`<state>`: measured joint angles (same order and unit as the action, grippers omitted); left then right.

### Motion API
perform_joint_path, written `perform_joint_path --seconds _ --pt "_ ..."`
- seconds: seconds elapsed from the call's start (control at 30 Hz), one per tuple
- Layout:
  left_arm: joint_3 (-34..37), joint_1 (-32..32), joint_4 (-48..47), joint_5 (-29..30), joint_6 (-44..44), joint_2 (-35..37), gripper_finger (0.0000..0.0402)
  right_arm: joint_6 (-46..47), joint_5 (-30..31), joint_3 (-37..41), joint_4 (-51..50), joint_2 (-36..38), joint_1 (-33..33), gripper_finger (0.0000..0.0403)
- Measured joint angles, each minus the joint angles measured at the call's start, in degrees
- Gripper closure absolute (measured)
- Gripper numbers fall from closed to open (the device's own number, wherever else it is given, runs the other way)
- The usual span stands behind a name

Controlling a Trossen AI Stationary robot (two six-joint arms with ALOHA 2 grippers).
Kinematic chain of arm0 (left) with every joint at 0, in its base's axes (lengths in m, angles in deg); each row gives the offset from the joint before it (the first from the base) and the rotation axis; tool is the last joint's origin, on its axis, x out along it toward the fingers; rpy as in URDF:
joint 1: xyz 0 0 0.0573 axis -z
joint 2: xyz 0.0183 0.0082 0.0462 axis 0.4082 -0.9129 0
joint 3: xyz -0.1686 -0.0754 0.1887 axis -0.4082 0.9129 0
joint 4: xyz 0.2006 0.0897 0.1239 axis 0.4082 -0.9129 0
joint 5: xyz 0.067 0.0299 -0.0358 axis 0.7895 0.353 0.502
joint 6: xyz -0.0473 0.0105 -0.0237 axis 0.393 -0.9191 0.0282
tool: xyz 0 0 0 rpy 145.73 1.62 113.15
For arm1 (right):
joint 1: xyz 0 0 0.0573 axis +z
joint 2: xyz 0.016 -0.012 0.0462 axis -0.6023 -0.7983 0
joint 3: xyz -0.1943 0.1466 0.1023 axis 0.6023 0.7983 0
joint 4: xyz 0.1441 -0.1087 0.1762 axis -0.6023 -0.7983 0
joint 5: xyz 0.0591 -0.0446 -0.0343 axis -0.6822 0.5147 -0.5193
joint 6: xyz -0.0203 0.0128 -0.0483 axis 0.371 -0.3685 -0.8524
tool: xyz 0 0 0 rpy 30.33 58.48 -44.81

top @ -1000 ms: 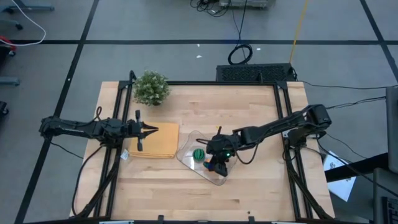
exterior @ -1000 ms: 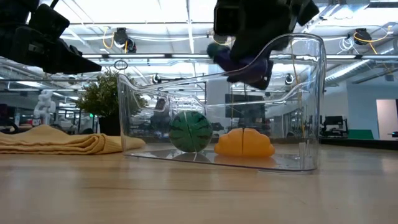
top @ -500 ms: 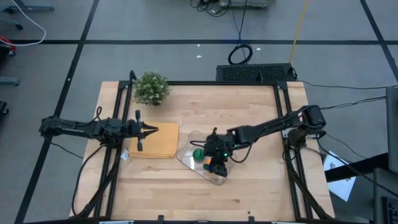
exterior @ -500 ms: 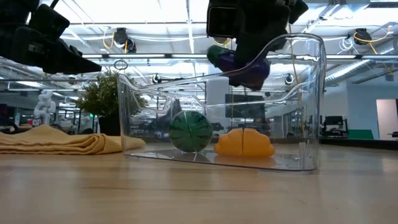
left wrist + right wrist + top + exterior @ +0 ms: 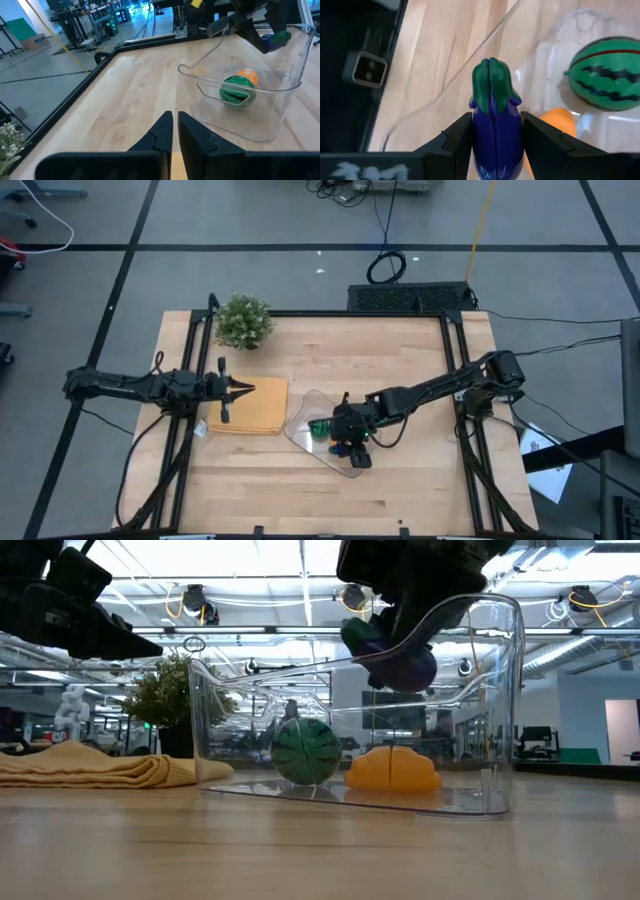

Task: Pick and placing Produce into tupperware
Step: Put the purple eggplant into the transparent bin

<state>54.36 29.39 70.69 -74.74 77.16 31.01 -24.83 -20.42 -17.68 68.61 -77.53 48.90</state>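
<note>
The clear tupperware (image 5: 300,418) stands on the table's middle; its wall shows in the low view (image 5: 502,710). Inside it, the green striped ball (image 5: 304,751) and the orange oval (image 5: 392,769) rest on its floor. My right gripper (image 5: 351,446) is over the container's near part, shut on the blue-purple piece with a green cap (image 5: 493,122), which hangs at rim height (image 5: 396,658). My left gripper (image 5: 248,387) is shut and empty over the tan pad (image 5: 262,412), left of the container. My right gripper pinches the blue-purple piece by its two long sides (image 5: 479,131) between its two fingers (image 5: 456,137). The fingers lie along the piece, and its green cap end (image 5: 491,77) sticks out past the fingertips. The fingers come slanting down from above. The piece is lifted clear, above the orange oval.
A leafy potted plant (image 5: 243,321) stands at the table's far left. The folded tan pad (image 5: 95,768) lies left of the container. Dark frame rails run along the table's left (image 5: 178,430) and right (image 5: 468,430) sides. Bare wood shows on the near side (image 5: 300,500).
My right gripper has gone a little down with the blue-purple piece, which stays clear over the container. The ball and the oval have kept still.
</note>
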Motion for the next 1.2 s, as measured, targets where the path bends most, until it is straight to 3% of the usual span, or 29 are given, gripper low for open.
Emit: perform_joint_path --seconds 0.37,0.77,1.2 --pt "0.0 0.0 -0.1 0.0 0.0 0.0 0.0369 -15.8 0.5 -0.1 -1.8 0.0 0.3 0.0258" --pt "0.0 0.0 -0.1 0.0 -0.2 0.0 0.0369 -15.4 4.6 -0.9 -1.1 -2.7 0.2 0.0258" --pt "0.0 0.0 -1.6 0.0 0.2 0.0 0.0369 -19.0 4.4 -0.8 -2.2 -4.4 0.8 0.0258"
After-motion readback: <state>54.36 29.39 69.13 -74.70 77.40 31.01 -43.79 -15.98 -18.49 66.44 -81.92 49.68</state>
